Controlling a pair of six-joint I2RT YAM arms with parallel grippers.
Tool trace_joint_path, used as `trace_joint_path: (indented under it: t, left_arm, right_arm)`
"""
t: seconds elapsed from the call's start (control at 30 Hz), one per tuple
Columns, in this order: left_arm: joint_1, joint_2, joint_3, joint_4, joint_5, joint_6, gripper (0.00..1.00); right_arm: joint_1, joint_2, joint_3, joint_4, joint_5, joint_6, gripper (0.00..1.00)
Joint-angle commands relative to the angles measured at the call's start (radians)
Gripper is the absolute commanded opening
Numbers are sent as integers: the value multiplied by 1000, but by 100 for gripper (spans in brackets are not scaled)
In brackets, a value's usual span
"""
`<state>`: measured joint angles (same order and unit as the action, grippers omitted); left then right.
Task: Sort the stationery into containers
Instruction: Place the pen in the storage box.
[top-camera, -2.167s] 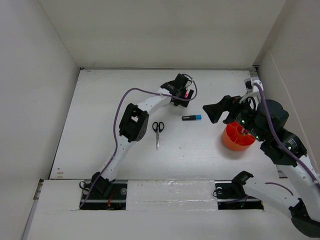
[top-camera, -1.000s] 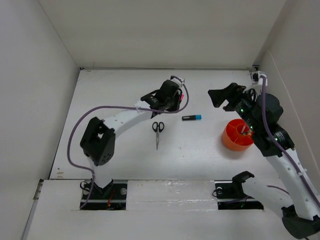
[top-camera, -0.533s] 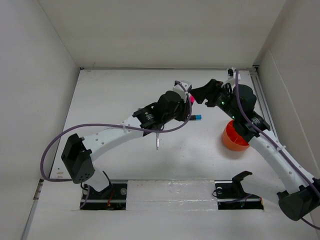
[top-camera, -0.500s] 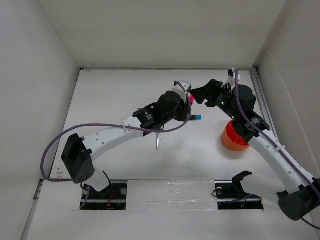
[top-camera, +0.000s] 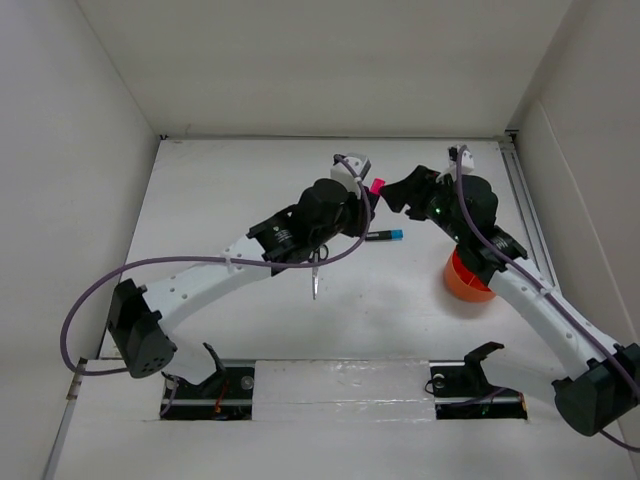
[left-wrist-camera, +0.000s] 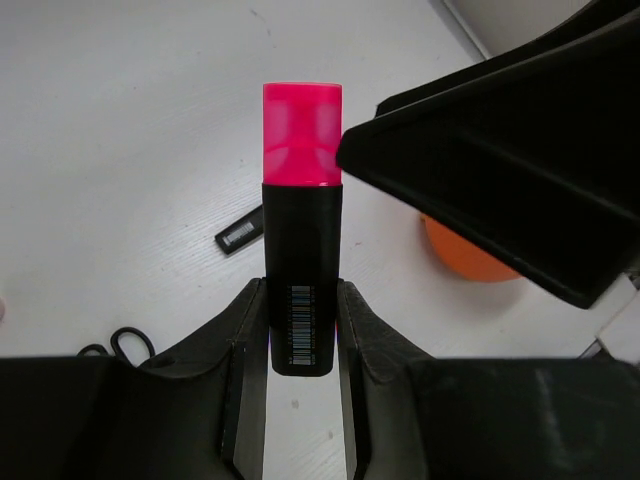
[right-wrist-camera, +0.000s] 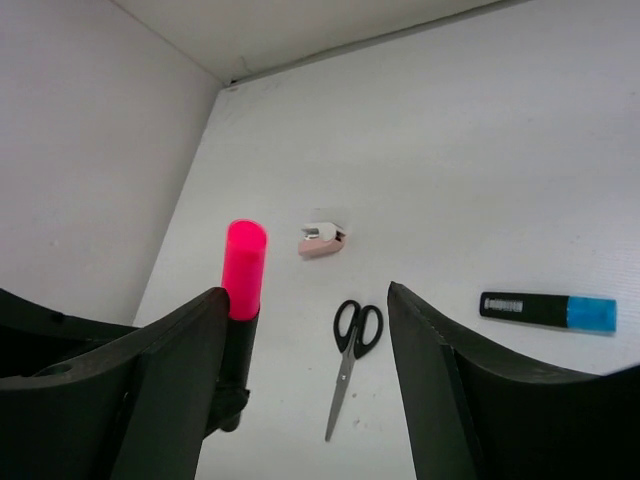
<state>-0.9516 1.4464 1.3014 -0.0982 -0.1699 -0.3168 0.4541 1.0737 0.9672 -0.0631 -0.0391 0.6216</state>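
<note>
My left gripper (left-wrist-camera: 302, 300) is shut on a black marker (left-wrist-camera: 302, 250) with a pink cap (left-wrist-camera: 302, 135), held upright above the table (top-camera: 200, 200). My right gripper (right-wrist-camera: 305, 290) is open and right beside that cap (right-wrist-camera: 244, 265), which shows at the inner edge of its left finger; I cannot tell if they touch. From above, the two grippers meet near the cap (top-camera: 377, 187). On the table lie black-handled scissors (right-wrist-camera: 352, 345), a blue-capped marker (right-wrist-camera: 548, 310) and a pink-white eraser (right-wrist-camera: 323, 240). The orange tub (top-camera: 465, 280) stands under the right arm.
White walls close the table in at the back and on both sides. The left arm stretches over the scissors, whose blade tip (top-camera: 314, 285) shows below it. The blue-capped marker (top-camera: 385, 236) lies just below the grippers.
The left arm has risen well above the table, carrying the pink-capped marker. The right gripper has moved left from over the tub to meet it, and its jaws have narrowed a little.
</note>
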Motion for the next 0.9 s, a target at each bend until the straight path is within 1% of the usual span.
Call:
trace_joint_path:
  t: [0.0, 0.1, 0.23, 0.43, 0.67, 0.73, 0.8, 0.87]
  left_arm:
    - [1, -81, -8, 60, 41, -8, 0]
    - [1, -101, -28, 60, 70, -8, 0]
    - [1, -121, -50, 69, 81, 2, 0]
    - [1, -152, -79, 78, 81, 2, 0]
    - [1, -161, -79, 78, 32, 2, 0]
    - [1, -161, -79, 78, 32, 12, 0]
    - [1, -152, -79, 78, 32, 12, 0]
    - [1, -142, -70, 78, 41, 12, 0]
  right_arm:
    - [11, 6, -13, 129, -60, 19, 70]
    - [11, 17, -13, 158, -113, 30, 69]
    - [11, 17, -13, 190, -133, 52, 68]
    - [11, 55, -4, 209, -215, 95, 60]
    - [61, 65, -22, 218, -216, 125, 55]
    - [70, 65, -22, 218, -216, 125, 50]
    - [70, 65, -22, 218, -216, 125, 38]
    - [80, 74, -22, 218, -206, 116, 32]
